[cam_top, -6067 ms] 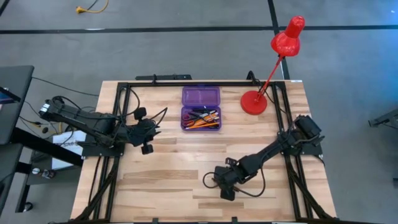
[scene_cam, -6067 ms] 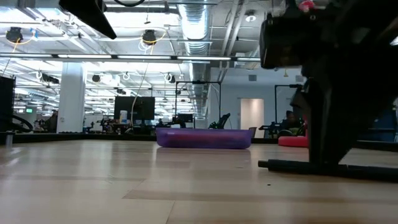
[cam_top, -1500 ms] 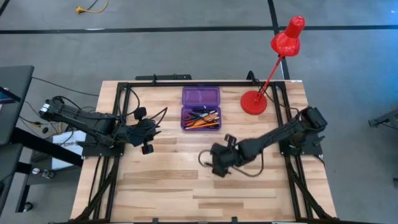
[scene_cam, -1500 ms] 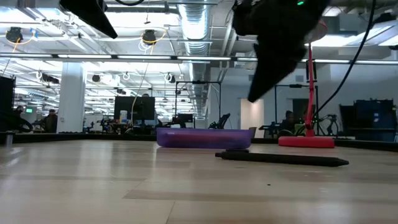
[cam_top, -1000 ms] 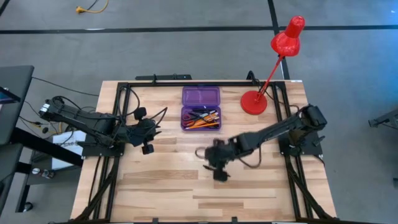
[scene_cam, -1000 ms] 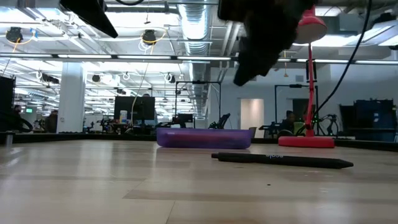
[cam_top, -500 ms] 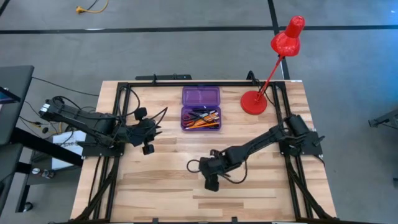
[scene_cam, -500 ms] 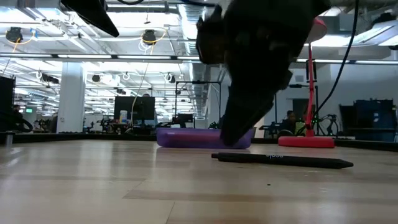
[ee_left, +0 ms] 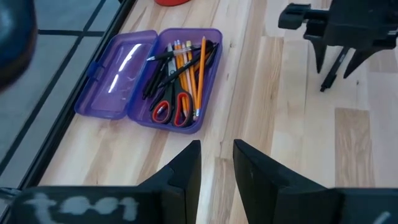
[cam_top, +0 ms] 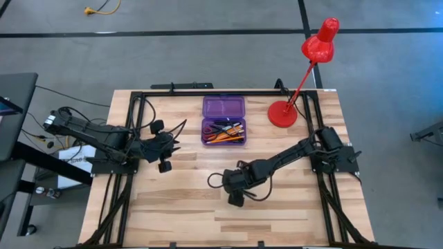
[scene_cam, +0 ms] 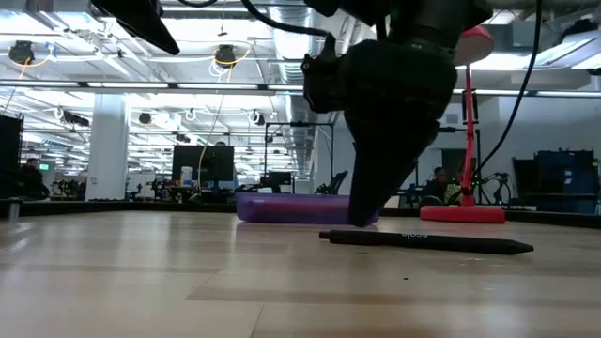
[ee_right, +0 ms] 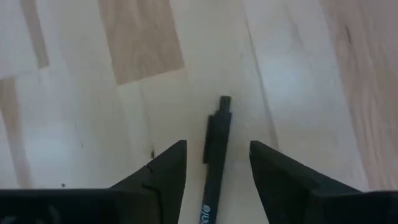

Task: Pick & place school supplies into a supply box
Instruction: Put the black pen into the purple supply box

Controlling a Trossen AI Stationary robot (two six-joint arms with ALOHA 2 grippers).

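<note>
Right gripper [ee_right: 214, 171] is low over the table [cam_top: 180, 207], fingers spread wide on either side of a black pen [ee_right: 214, 149] lying flat, not gripping it. Purple pencil case [cam_top: 223, 131] sits open at the table's far side, holding pencils [ee_left: 198, 68] and scissors [ee_left: 171, 109]. Left gripper [ee_left: 216, 168] waits at the left edge, fingers narrowly apart, empty.

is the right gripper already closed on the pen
No, the right gripper is open, its fingers either side of the black pen lying on the table.
</note>
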